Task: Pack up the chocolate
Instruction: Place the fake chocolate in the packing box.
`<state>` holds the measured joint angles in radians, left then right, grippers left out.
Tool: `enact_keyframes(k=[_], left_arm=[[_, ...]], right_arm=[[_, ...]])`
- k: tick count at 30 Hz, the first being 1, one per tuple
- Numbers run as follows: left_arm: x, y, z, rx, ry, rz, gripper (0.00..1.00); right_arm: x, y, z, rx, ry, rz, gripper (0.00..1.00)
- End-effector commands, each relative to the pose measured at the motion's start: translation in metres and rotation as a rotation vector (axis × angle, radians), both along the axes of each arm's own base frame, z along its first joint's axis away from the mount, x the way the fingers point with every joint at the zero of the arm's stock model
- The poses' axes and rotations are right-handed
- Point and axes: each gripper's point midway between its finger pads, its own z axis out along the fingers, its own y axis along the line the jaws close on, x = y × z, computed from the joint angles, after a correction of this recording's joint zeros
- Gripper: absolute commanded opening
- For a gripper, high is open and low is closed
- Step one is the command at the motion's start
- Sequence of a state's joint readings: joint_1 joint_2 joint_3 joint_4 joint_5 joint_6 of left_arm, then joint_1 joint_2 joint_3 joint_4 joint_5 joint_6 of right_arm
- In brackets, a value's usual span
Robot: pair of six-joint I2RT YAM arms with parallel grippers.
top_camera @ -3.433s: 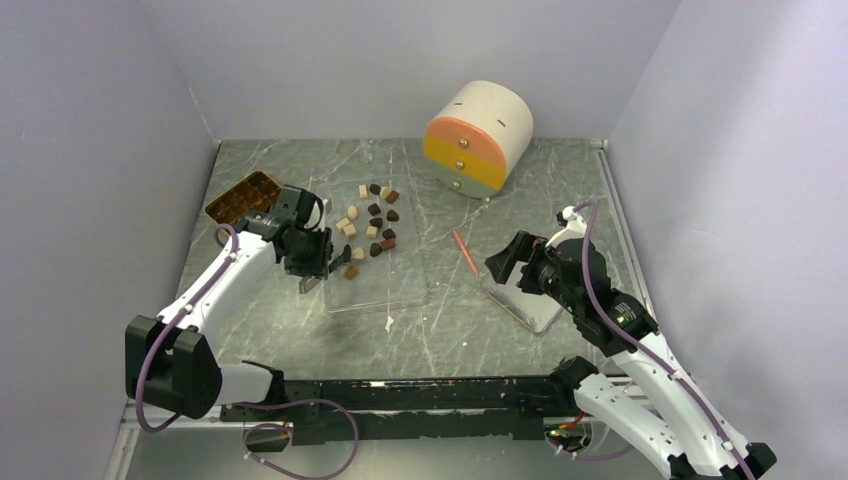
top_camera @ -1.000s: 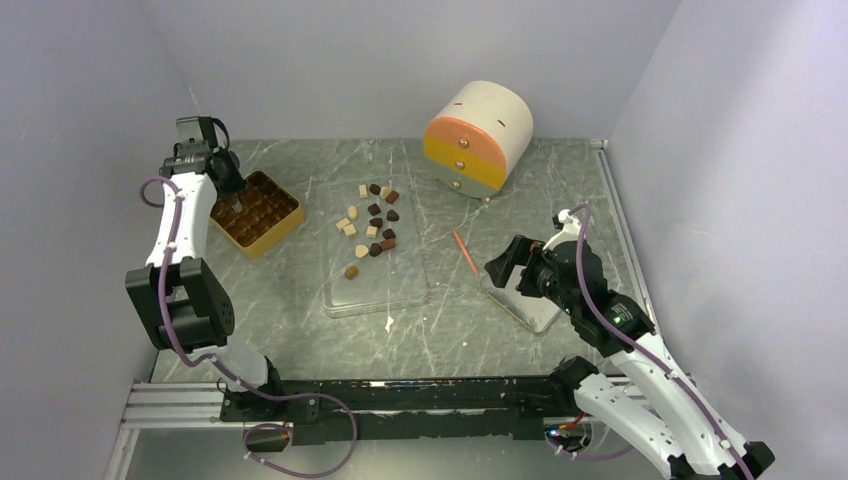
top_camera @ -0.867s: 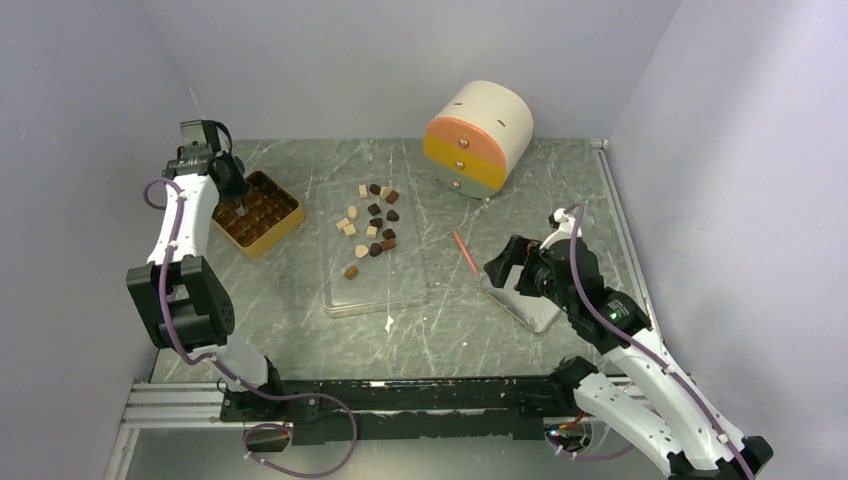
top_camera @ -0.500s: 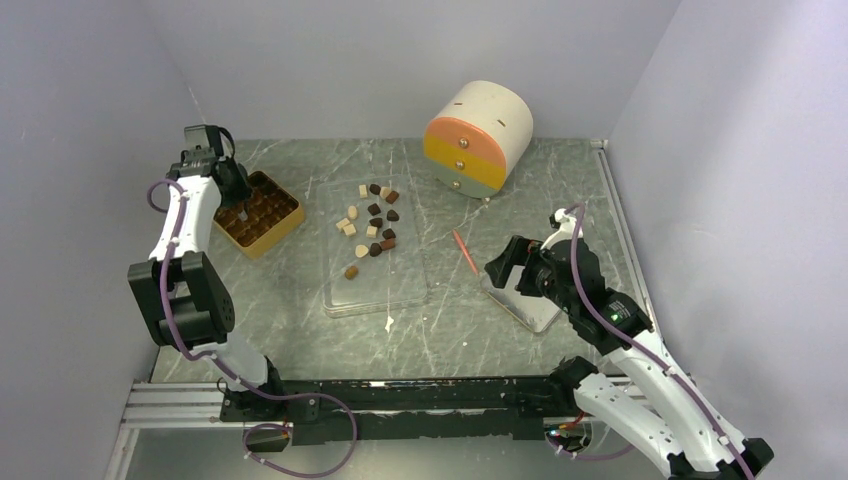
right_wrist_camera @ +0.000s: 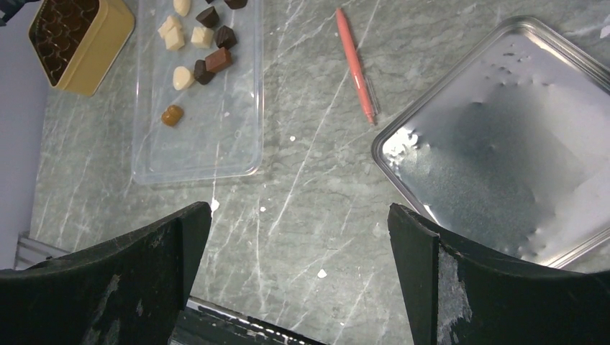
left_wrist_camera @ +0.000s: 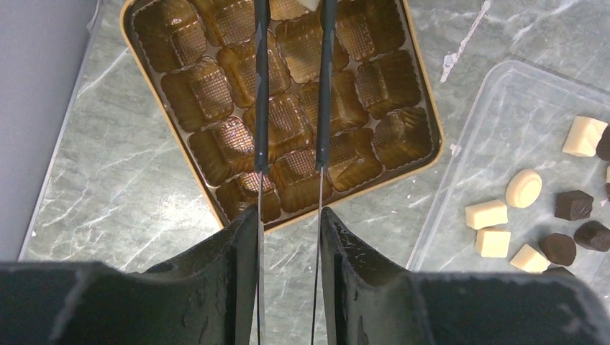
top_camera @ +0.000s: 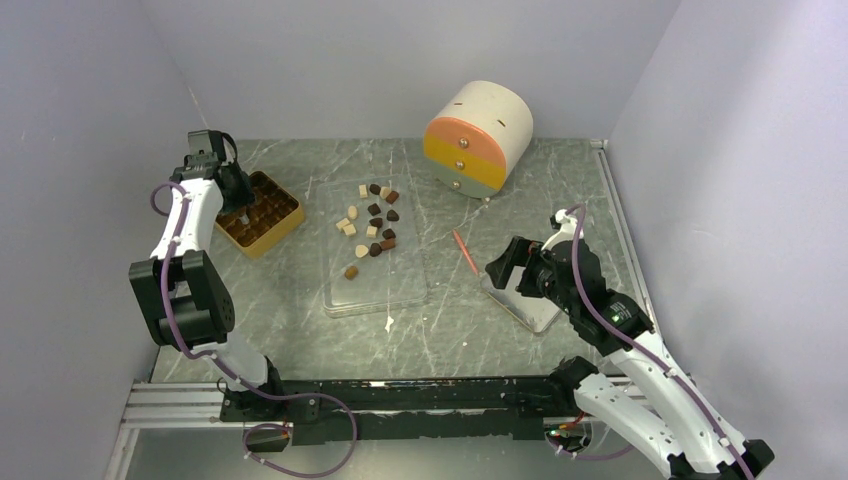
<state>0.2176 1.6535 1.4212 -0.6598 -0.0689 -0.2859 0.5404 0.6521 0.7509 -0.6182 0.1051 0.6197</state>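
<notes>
- My left gripper point(top_camera: 239, 214) hangs over the golden compartment tray point(left_wrist_camera: 180, 86) at the far left of the tabletop point(top_camera: 300, 330), its long thin fingers only narrowly apart.
- A cream-white piece point(left_wrist_camera: 306, 3) shows between the fingertips at the edge of the wrist view. I cannot tell whether it is gripped or lying in a cell.
- The other chocolate pieces point(top_camera: 376, 222), dark brown, mid-brown and cream, lie loose on the far half of a clear plastic tray point(top_camera: 375, 290) just right of the golden tray.
- My right gripper point(right_wrist_camera: 298, 287) is wide open and empty, above the tabletop beside a silver metal tray point(right_wrist_camera: 503, 144).
- An orange-red pen point(right_wrist_camera: 356, 65) lies between the two trays.
</notes>
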Motion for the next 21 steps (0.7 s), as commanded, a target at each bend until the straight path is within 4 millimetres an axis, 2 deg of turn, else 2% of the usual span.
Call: enact_keyframes(k=[1, 14, 21], left_arm=[[0.012, 0.002, 0.012, -0.002, -0.061, 0.006, 0.4], [0.012, 0.004, 0.038, 0.019, -0.101, 0.008, 0.39], [0.01, -0.013, 0.062, -0.024, -0.165, -0.06, 0.37]], right_arm=[[0.001, -0.003, 0.018, 0.011, -0.051, -0.015, 0.99], [0.001, -0.003, 0.019, 0.012, -0.052, -0.013, 0.99], [0.0, -0.004, 0.019, 0.014, -0.051, -0.015, 0.99]])
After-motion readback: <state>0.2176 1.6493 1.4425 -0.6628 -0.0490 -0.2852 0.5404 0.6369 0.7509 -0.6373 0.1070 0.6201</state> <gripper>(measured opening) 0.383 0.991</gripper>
